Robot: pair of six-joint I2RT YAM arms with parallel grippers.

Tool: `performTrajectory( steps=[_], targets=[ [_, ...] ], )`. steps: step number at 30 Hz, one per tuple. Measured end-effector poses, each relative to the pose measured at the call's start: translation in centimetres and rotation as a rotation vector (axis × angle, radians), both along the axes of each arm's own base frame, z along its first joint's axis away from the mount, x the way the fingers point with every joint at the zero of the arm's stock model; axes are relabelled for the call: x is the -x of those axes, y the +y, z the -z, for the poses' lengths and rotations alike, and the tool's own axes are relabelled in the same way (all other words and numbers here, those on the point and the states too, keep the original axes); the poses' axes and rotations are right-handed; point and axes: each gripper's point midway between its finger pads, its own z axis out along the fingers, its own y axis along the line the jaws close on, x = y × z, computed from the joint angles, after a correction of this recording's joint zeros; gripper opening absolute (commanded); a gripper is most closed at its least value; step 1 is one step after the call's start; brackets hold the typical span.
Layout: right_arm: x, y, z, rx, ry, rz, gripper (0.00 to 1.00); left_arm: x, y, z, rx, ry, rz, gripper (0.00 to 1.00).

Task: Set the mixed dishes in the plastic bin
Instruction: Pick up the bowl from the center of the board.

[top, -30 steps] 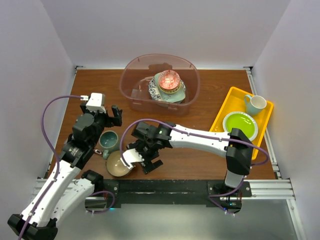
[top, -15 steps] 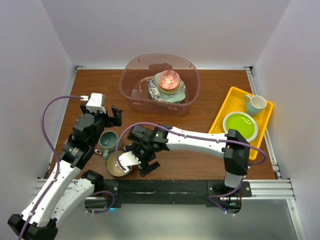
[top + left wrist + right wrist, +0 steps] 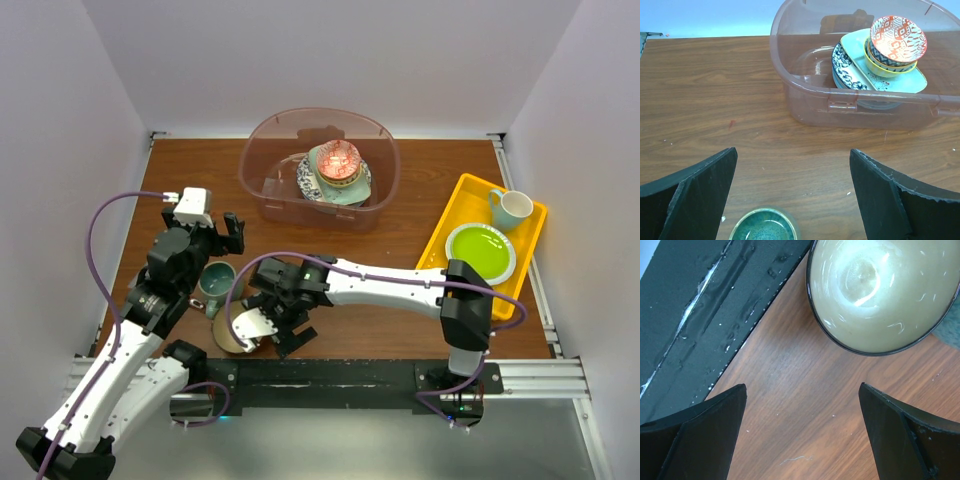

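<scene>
**Task partly done: at least four dishes binned, four left outside.**

At 12 o'clock, the large translucent pinkish-brown plastic bin (image 3: 262, 190) holds one stack: a blue-patterned plate (image 3: 844, 65), a mint square dish (image 3: 860, 50), a yellow bowl (image 3: 888, 68) and, on top, a small red-patterned bowl (image 3: 897, 32). At 8 o'clock, the teal glazed mug (image 3: 214, 283) and the glossy tan bowl (image 3: 880, 295) sit on the wooden table (image 3: 400, 320), not yet binned. My right gripper (image 3: 801, 390) hovers just beside the tan bowl, jaws spread wide and empty. My left gripper (image 3: 792, 155) hangs above the mug, equally wide and empty.
</scene>
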Motion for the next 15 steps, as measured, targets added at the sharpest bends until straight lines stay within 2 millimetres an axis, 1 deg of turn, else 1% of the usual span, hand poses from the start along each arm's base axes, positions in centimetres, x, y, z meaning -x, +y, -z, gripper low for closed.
performTrajectory(
  steps=[8, 15],
  targets=[
    [0.0, 0.7, 0.4, 0.011, -0.018, -0.002, 0.98, 0.0, 0.0, 0.1, -0.001, 0.002, 0.0, 1.0],
    [-0.3, 1.9, -0.3, -0.011, -0.028, -0.006, 0.98, 0.0, 0.0, 0.1, -0.001, 0.002, 0.0, 1.0]
  ],
)
